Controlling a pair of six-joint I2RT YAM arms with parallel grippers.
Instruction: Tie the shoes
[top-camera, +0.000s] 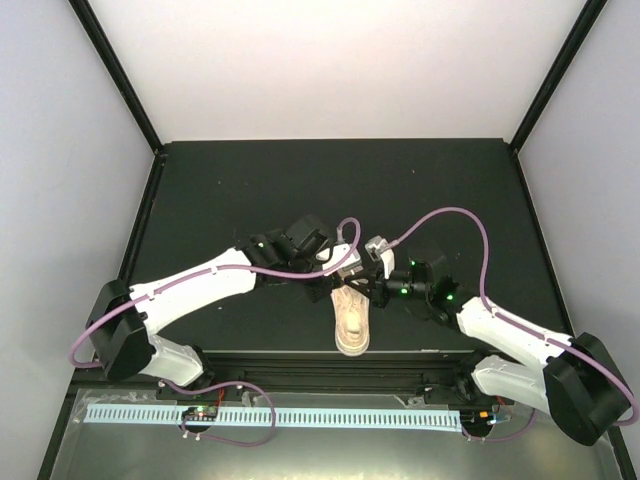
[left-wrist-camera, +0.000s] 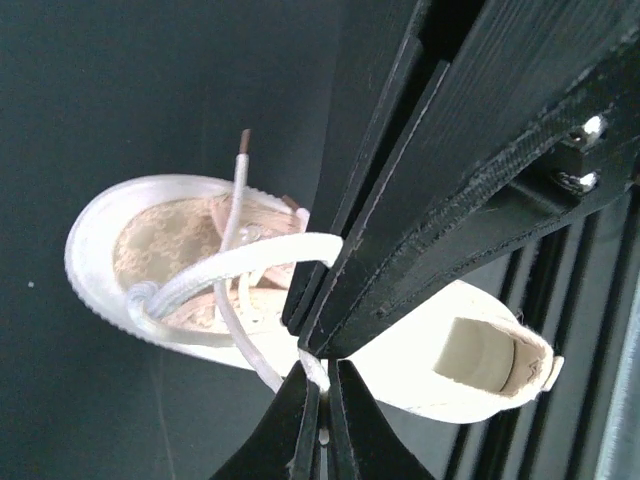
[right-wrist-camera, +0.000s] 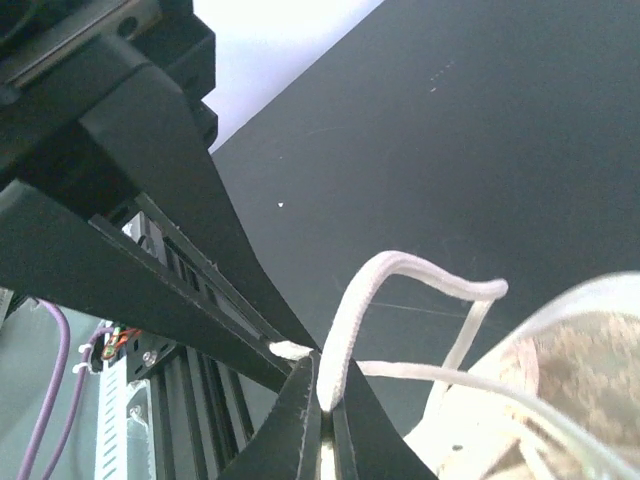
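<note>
The shoe (top-camera: 351, 318) is a small beige-pink sneaker with a pale sole, lying near the table's front edge. In the left wrist view its toe (left-wrist-camera: 115, 250) points left and its heel opening (left-wrist-camera: 485, 360) is at the right. Both grippers meet over its laced end. My left gripper (left-wrist-camera: 322, 388) is shut on a thin off-white lace strand (left-wrist-camera: 314, 368). My right gripper (right-wrist-camera: 326, 392) is shut on a doubled lace loop (right-wrist-camera: 400, 265) that arches up from the shoe (right-wrist-camera: 570, 390). The two grippers' tips nearly touch, left (top-camera: 340, 266) and right (top-camera: 358, 285).
A black mat (top-camera: 250, 190) covers the table, enclosed by pale walls and black frame posts (top-camera: 120, 80). A black aluminium rail (top-camera: 280, 362) runs along the front edge just past the shoe's heel. Purple cables (top-camera: 450, 215) arc above both arms.
</note>
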